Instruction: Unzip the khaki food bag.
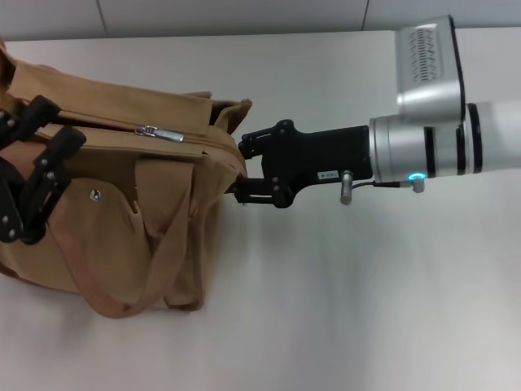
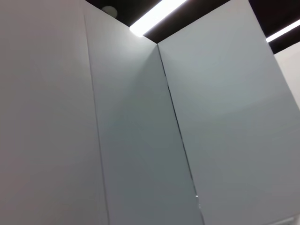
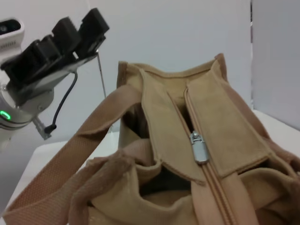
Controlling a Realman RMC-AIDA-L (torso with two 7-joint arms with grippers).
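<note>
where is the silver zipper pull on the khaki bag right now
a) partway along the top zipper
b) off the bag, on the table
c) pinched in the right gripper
a: the silver zipper pull sits partway along the top of the khaki food bag, with the right gripper at the bag's end, not on it.

Plain tan canvas on the khaki food bag (image 1: 122, 212), darker brown along its piping and wide strap handles (image 3: 70, 159), with a silver zipper pull (image 1: 159, 133) on top. Matte black on the right gripper (image 1: 244, 167) beside the bag's end, behind it a silver-grey arm (image 1: 431, 147) with a small cyan light. Black too on the left gripper (image 1: 32, 175) at the bag's far end; off-white, unpatterned table (image 1: 366, 309) beneath.
</note>
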